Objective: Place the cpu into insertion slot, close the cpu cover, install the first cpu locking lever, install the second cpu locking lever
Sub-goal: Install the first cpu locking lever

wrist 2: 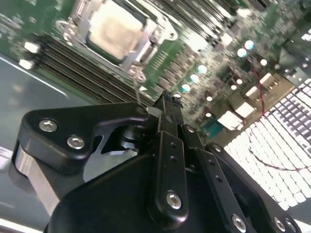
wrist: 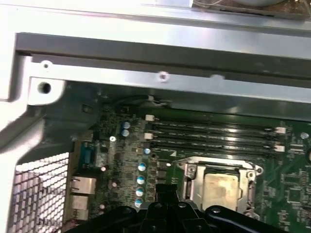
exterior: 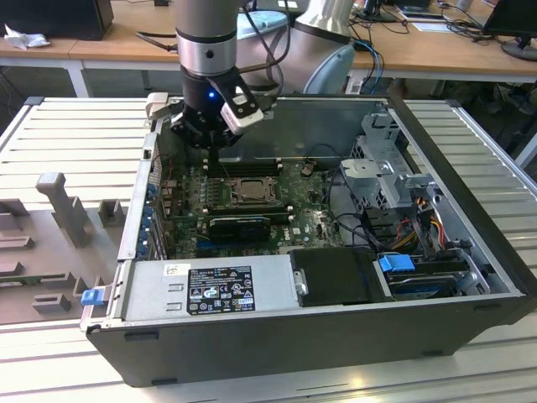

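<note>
At the motherboard (exterior: pixel 312 220) edge by the memory sticks (wrist: pixel 209 133), the gripper (wrist 2: pixel 164 101) hangs pressed together; the cpu (wrist 2: pixel 115 31) lies in the insertion slot (exterior: pixel 244 191), cpu cover (wrist 2: pixel 140 57) down to retain it.

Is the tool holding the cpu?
No, the cpu sits on the board, apart from the tool.

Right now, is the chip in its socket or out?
In. In the first wrist view the cpu lies flat within the slot, with the silvery metal rim around it.
</note>
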{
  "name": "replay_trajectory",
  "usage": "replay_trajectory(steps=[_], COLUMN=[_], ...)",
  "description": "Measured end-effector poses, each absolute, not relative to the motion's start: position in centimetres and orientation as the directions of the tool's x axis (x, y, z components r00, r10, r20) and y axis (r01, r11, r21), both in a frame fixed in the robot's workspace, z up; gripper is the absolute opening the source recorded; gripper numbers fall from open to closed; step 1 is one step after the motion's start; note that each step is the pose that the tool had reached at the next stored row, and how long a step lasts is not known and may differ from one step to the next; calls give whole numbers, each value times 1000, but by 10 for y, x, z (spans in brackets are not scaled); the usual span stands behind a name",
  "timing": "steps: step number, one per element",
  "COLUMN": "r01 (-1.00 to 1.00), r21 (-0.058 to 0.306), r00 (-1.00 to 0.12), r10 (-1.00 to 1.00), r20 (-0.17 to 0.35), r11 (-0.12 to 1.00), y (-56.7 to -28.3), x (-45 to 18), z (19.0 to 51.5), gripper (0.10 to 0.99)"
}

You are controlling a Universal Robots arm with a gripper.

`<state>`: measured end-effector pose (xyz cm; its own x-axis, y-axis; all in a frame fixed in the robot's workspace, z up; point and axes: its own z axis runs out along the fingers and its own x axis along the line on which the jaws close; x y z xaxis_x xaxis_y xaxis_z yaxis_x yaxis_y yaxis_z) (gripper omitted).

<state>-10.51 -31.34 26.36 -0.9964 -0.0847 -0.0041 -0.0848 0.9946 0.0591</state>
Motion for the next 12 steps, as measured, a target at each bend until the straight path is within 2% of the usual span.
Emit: replay_trajectory(steps=[12], r01=[-84], r21=[59], r00=[-996], r10=[-84], r20=[-4], r11=[995], y=[-295], x=[-108], z=[258], gripper=[106])
